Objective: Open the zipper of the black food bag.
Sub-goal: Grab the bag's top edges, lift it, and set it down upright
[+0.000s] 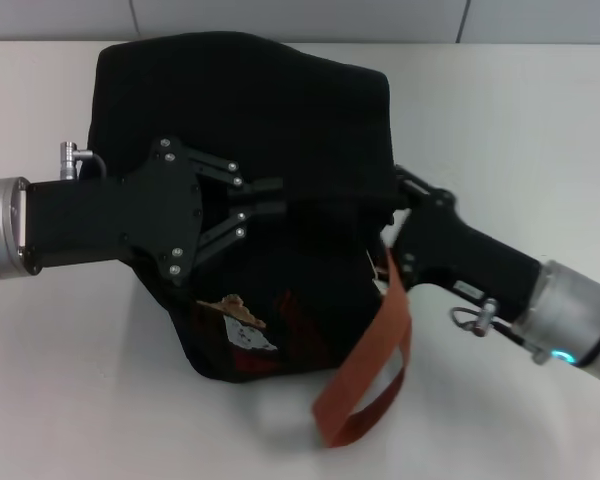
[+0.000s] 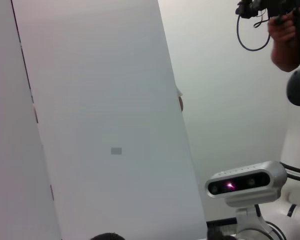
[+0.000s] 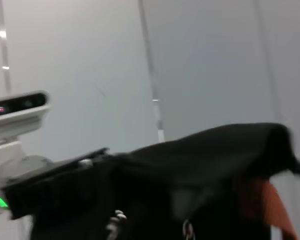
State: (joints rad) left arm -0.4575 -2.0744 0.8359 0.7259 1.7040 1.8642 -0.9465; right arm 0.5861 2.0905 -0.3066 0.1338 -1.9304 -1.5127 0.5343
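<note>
The black food bag (image 1: 280, 110) under my arms is matt black cloth, its strap (image 1: 375, 365) woven orange-brown webbing. My left gripper (image 1: 270, 198) is matt black with small bright screws.

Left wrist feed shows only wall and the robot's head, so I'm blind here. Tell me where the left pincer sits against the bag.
Observer: In the head view the left pincer is over the middle of the black food bag, reaching in from the robot's left.
Operator: Now give me the right one.
Observer: The right pincer is against the bag's right side, just above the hanging orange strap.
</note>
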